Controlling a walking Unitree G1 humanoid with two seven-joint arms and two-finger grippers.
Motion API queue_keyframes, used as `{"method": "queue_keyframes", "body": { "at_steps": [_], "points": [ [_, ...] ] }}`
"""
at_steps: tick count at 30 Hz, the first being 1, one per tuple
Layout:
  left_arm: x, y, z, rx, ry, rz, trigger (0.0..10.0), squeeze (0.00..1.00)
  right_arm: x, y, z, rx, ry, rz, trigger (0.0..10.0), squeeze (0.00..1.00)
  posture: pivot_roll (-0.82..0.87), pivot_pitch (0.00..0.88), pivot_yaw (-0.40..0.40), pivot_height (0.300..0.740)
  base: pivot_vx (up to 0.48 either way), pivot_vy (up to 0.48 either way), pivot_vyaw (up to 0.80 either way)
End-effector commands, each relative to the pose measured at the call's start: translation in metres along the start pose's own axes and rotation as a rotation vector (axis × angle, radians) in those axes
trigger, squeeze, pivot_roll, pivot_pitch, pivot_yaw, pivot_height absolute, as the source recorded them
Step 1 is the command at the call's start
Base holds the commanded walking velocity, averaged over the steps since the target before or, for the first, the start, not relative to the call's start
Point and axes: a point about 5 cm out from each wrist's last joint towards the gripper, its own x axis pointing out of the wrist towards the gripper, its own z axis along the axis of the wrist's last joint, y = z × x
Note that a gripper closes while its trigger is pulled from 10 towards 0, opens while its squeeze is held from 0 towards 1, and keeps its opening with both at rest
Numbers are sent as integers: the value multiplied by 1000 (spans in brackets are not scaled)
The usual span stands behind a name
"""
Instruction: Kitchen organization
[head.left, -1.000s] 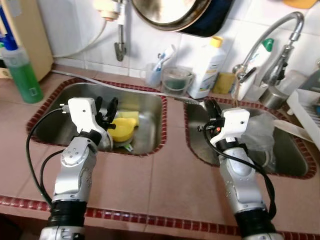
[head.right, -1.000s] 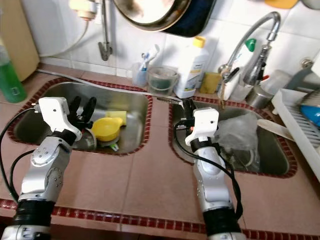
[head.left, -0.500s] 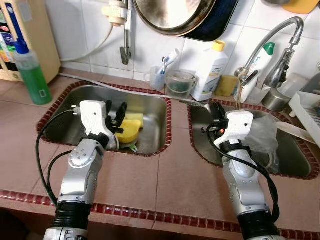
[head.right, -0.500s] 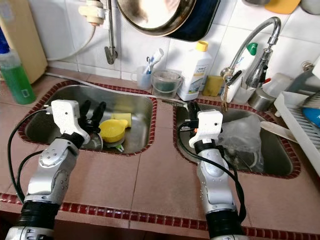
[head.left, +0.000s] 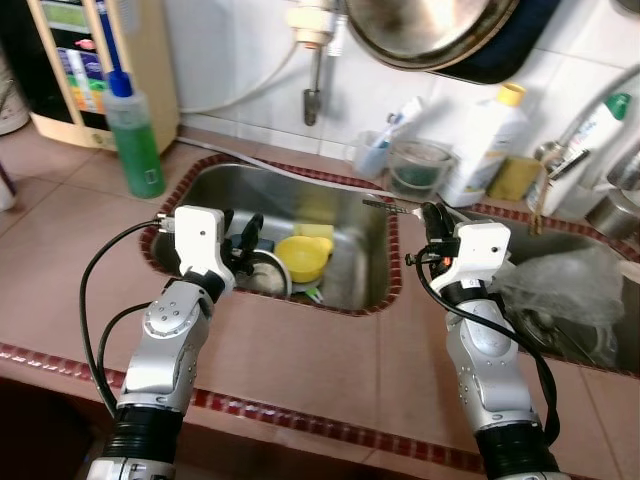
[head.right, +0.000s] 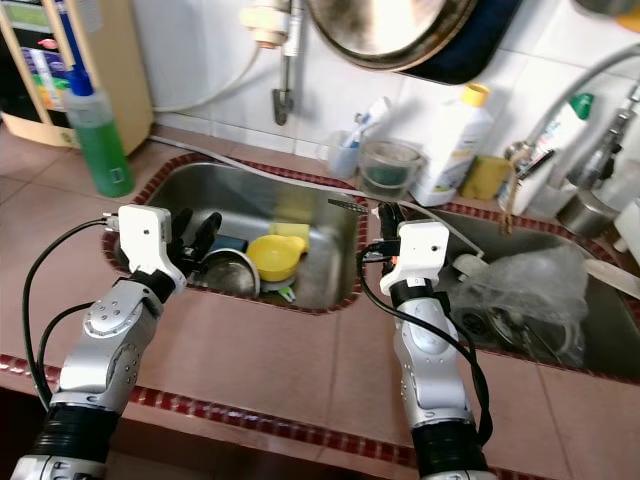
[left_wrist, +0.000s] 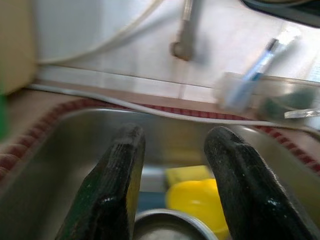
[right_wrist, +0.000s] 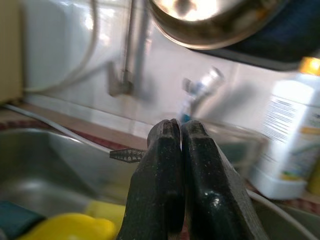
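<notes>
1. Over the left sink (head.left: 210, 185) hangs the left gripper (head.left: 240, 235), its two black fingers (left_wrist: 112, 185) spread well apart and holding nothing.
2. Below those fingers in the basin lie a round metal dish (head.left: 266, 275), a yellow bowl (head.left: 303, 257) just beside it, and a yellow sponge (head.left: 316, 231) against the far wall.
3. Left wrist view adds detail the head views lack — the dish rim sits between the parted fingers, with the bowl behind it, and a blurred toothbrush cup (left_wrist: 250, 90) on the ledge beyond.
4. Between the two basins, over the tiled divider, is the right gripper (head.right: 385, 222), fingers pressed together with no gap — a thin dark toothed strip (right_wrist: 127, 155) juts out sideways from them; whether it is pinched I cannot tell.
5. Head views show that strip as a small dark piece (head.left: 385, 205) by the sink's far corner.
6. Right sink (head.right: 600, 355) holds crumpled clear plastic (head.right: 525, 290).
7. Along the back ledge: a green bottle (head.left: 133, 140), a glass jar (head.left: 418, 168), a white bottle (head.left: 480, 145).
8. Above, a steel pan (head.left: 430, 30) hangs on the tiled wall.
</notes>
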Motion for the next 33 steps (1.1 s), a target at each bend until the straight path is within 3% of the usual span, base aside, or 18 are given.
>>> {"method": "queue_keyframes", "body": {
  "at_steps": [1, 15, 28, 33],
  "points": [
    [4, -8, 3, 0, -8, -29, 10000, 0, -2, -11, 4, -16, -11, -32, 10000, 0, 83, 0, -89, 740, 0, 285, 0],
    [6, -9, 3, -1, -2, -30, 10000, 0, -1, -11, 4, -18, -11, -35, 10000, 0, 82, 0, -89, 740, 0, 224, 0],
    [2, -30, 0, 76, 11, -148, 10000, 0, -3, -14, 1, -24, 11, -15, 10000, 0, 83, 0, -98, 740, 0, 0, 0],
    [3, -38, -1, 104, 25, -180, 10000, 0, 1, -23, 2, -44, 16, -11, 10000, 0, 76, 0, -93, 740, 0, 0, 0]
  ]
}}
